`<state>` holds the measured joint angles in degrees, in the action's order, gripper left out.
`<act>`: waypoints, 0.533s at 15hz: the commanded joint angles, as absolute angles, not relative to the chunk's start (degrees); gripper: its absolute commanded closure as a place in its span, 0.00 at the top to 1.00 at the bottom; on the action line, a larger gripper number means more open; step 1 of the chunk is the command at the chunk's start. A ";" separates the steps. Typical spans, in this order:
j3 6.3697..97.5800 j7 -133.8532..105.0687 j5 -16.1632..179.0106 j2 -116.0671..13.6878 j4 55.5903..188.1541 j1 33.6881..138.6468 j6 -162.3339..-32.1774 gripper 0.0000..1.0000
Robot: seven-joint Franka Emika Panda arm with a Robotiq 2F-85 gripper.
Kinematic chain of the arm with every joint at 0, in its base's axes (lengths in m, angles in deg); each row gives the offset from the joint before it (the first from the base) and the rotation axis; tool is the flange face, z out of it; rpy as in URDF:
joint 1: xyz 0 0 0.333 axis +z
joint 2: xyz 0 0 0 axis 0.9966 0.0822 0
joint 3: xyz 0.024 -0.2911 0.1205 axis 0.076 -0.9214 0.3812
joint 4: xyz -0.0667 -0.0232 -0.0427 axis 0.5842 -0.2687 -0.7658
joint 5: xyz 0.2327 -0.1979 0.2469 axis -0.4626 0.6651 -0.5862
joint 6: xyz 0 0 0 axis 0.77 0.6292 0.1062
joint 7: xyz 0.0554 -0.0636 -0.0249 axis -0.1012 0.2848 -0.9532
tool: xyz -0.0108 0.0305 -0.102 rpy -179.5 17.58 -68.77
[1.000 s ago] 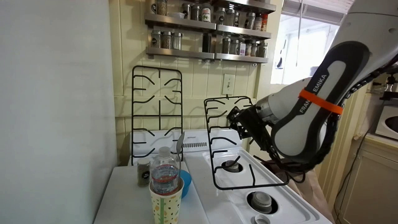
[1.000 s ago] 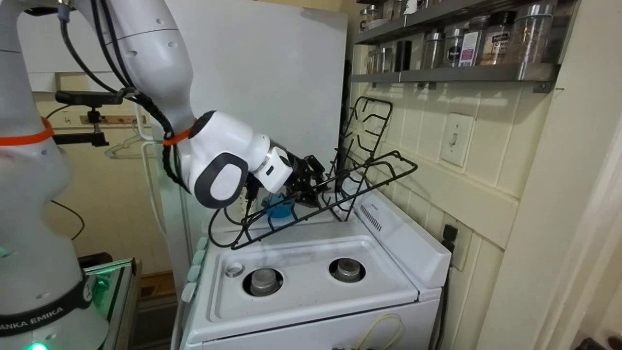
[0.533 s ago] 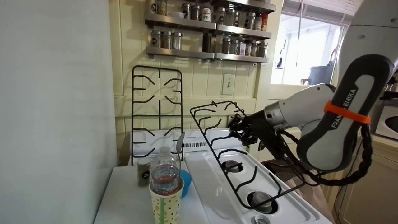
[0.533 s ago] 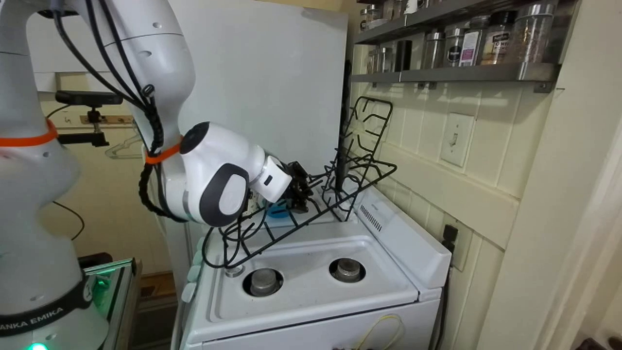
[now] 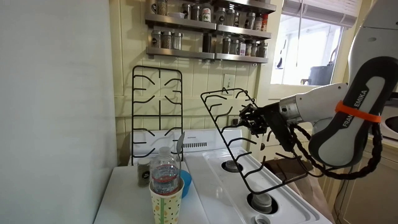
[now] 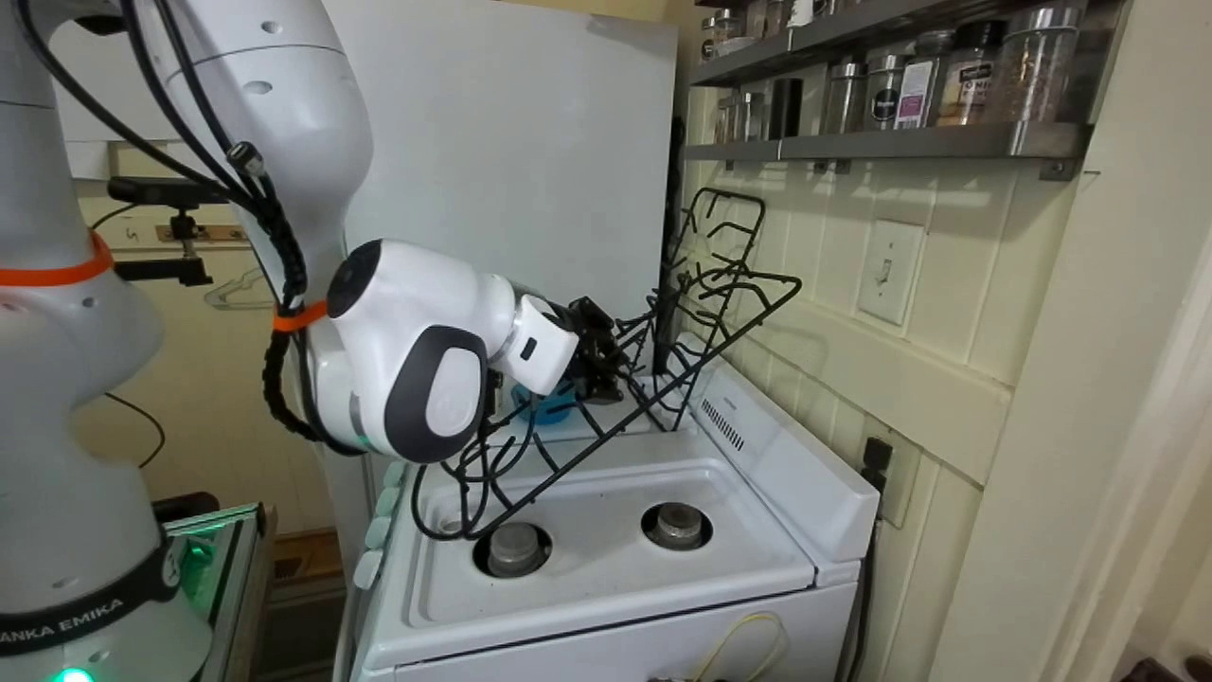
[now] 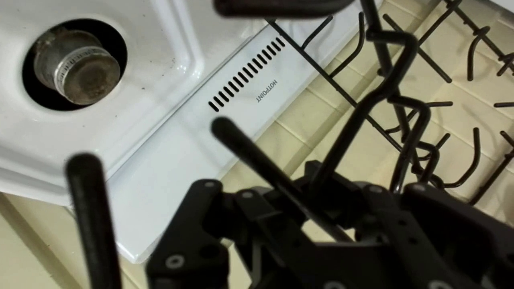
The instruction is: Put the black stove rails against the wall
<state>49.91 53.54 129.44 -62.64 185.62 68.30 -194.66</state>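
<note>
One black stove rail [image 5: 160,115] leans upright against the cream-yellow wall [image 5: 199,74]; its top also shows in an exterior view [image 6: 729,194]. My gripper [image 5: 245,122] is shut on a second black stove rail [image 5: 228,145] near its middle and holds it above the stove. This held rail also shows in an exterior view [image 6: 606,437]; it is tilted, upper end toward the wall, lower end over the front burner. I cannot tell whether it touches the wall. In the wrist view the gripper [image 7: 317,188] closes around a spoke; the fingertips are partly hidden.
The white stove [image 6: 625,616] has bare burners [image 6: 516,549]. Left of it stand a patterned cup [image 5: 166,207] with a bottle [image 5: 164,174], a jar [image 5: 143,174] and a blue bowl [image 5: 186,183]. Metal shelves [image 5: 178,53] of jars hang above. A white panel [image 5: 56,93] borders the left.
My gripper first dips and shifts away from the leaning rail, the held rail tilting flatter. Since then the held rail's upper end has risen toward the wall and it stands steeper. The leaning rail is unmoved.
</note>
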 commanded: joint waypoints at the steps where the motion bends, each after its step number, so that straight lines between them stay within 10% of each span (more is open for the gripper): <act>1: 49.32 57.11 132.39 -61.32 180.88 69.60 -196.67 0.00; 8: 49.89 50.14 125.08 -59.50 181.74 70.55 -196.92 0.00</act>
